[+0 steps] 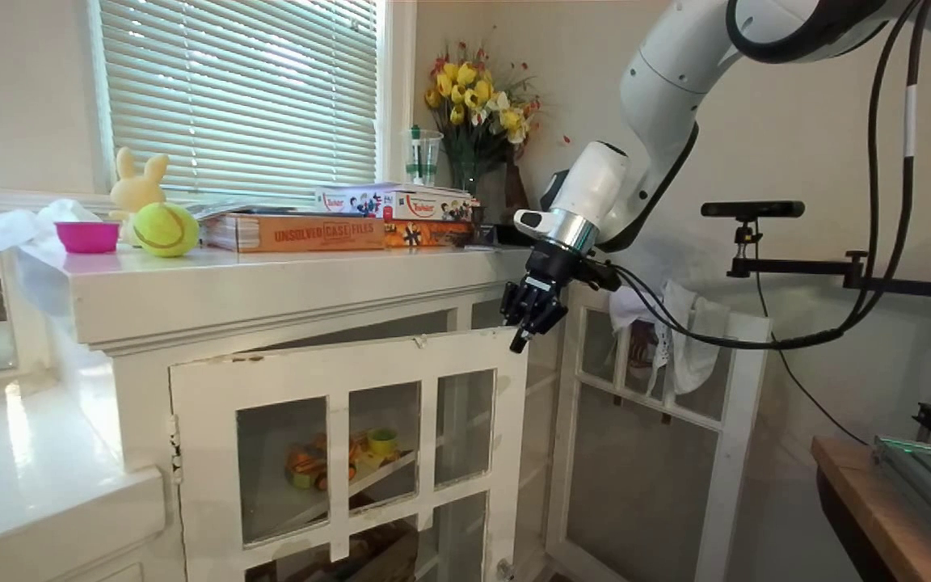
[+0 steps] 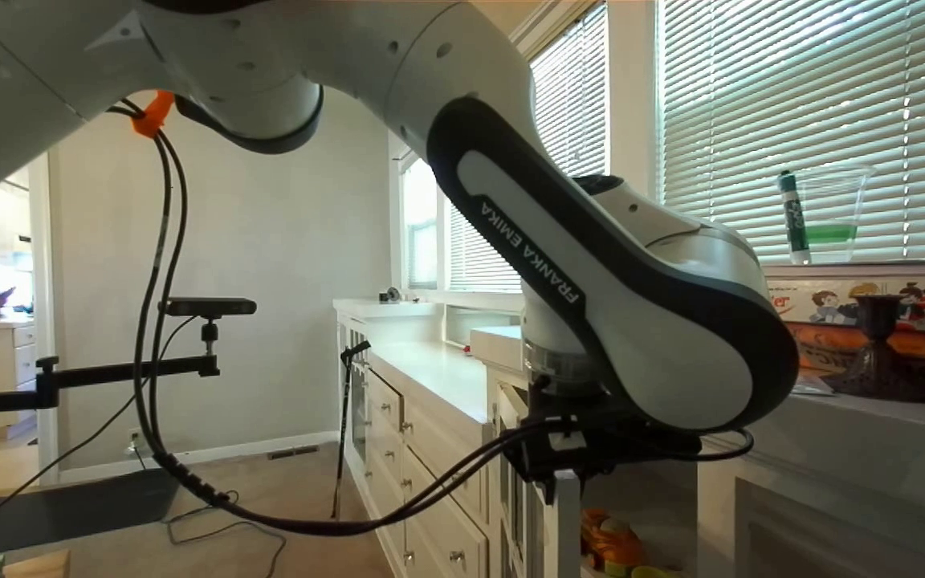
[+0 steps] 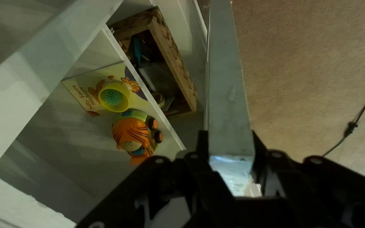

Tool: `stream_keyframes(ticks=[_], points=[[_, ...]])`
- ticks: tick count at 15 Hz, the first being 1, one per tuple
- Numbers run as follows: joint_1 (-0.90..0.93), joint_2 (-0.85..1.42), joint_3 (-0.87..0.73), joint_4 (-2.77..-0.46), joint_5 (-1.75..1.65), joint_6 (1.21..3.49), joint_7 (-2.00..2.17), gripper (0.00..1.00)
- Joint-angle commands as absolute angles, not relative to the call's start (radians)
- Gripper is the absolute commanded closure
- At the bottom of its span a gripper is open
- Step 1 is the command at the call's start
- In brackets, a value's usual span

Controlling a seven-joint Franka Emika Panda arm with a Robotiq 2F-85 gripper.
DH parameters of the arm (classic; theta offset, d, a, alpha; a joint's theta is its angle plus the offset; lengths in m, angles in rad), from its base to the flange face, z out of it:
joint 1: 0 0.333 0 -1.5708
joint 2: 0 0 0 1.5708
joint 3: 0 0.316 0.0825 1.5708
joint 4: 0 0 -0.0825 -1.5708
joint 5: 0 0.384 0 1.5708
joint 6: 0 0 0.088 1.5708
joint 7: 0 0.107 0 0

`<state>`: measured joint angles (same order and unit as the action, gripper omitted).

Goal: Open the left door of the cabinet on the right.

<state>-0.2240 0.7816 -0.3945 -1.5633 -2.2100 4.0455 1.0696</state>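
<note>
Wrist view has the jaws partly closed and holding the left door (image 3: pixel 228 88), one touching each face at its upper free corner. In an exterior view, that door stands ajar below the overhanging front edge of the cabinet (image 1: pixel 304 279), hinged at its left side. The twin door (image 1: pixel 642 398) stands wide open with white cloth (image 1: pixel 696 343) over its top. Inside the cabinet, an orange toy (image 3: pixel 131 133) sits just beside a yellow cup (image 3: pixel 120 107).
</note>
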Motion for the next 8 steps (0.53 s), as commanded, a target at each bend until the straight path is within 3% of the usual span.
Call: stream_keyframes(ticks=[1,8], points=[[-0.166,0.789,-0.429,-1.538,-2.256,4.076,1.07,0.92],[-0.012,0.747,-0.542,-1.529,-2.42,4.081,1.184,0.92]])
